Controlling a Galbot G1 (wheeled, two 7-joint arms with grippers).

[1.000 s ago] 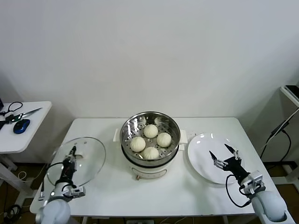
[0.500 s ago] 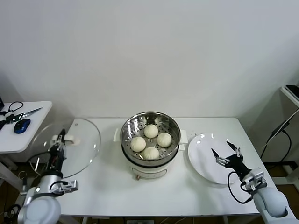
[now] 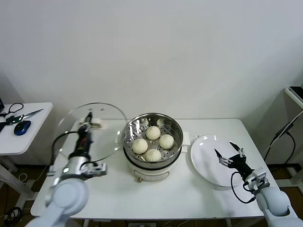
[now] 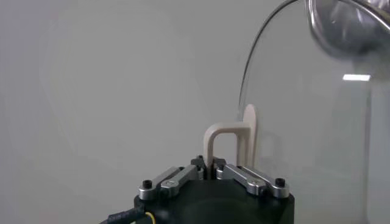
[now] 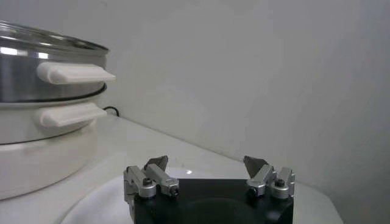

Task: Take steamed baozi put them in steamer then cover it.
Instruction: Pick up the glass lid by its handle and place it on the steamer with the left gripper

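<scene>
The glass cover (image 3: 90, 131) is pinched by its handle in the left end effector (image 3: 87, 126); it could probably swing and clip the steamer (image 3: 152, 142) rim. The right end effector (image 3: 229, 154) is spread wide over the plate (image 3: 208, 165).

Four cream-white baozi (image 3: 152, 143) inside the open steel steamer (image 3: 152, 141), clear glass cover (image 3: 90, 132) lifted, tilted, just left of it

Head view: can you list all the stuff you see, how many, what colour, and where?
Round cream-white dough buns: four, inside the steamer.
Shiny round steel steamer pot on white base: one, table middle.
Round clear glass lid with white bar handle: one, lifted and tilted left of the steamer.
Flat white round plate: one, right of the steamer.
White rectangular table: one, under everything.
Small white side table: one, far left, with scissors and a blue object.
Left gripper: fingers shut on the lid handle.
Right gripper: fingers open, over the plate.
</scene>
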